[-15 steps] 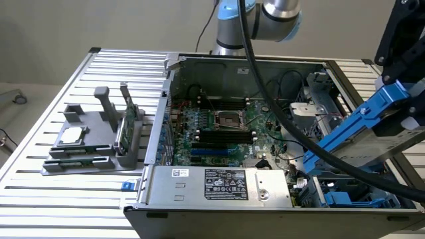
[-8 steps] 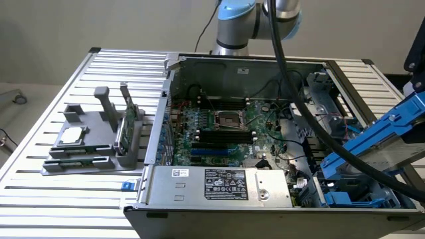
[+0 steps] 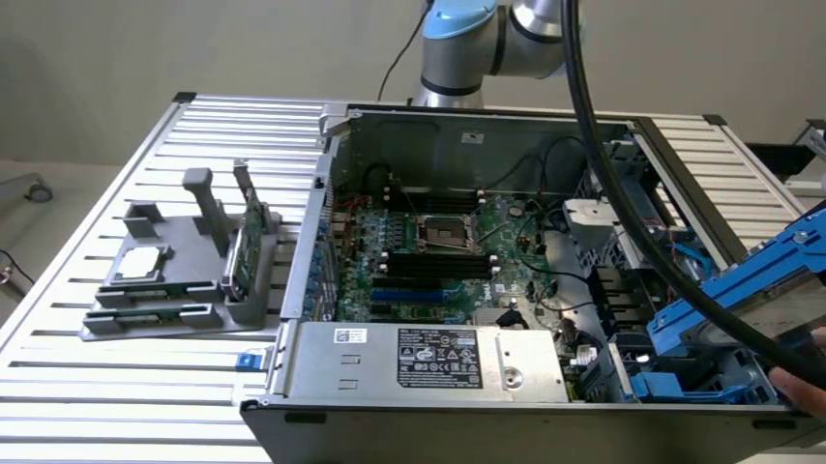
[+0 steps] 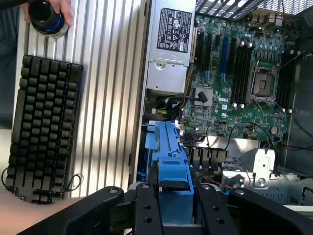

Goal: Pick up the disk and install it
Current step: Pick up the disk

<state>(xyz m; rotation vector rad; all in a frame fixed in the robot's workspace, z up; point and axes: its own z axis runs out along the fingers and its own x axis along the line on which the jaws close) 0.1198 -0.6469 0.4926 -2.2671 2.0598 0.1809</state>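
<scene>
In the exterior view, the disk (image 3: 746, 290) hangs tilted in the air over the open computer case (image 3: 465, 126), at the end toward the exterior view's right. Its lower end points at the blue drive bay (image 3: 664, 385). A thick black cable (image 3: 620, 193) from the arm sweeps across the case beside it. If it drags, it may snag the case wall or pull on the disk. Thin wires (image 3: 568, 290) lie near the bay and could get pinched under the carrier.

In the wrist view, the gripper (image 4: 173, 198) is clamped on the disk's blue carrier frame, one black finger on each side. The frame is plastic, so it may flex or slide in the grip. Entering at this tilt, the disk could jam on the bay's rails or knock the power supply (image 4: 171, 44) beside it.
</scene>
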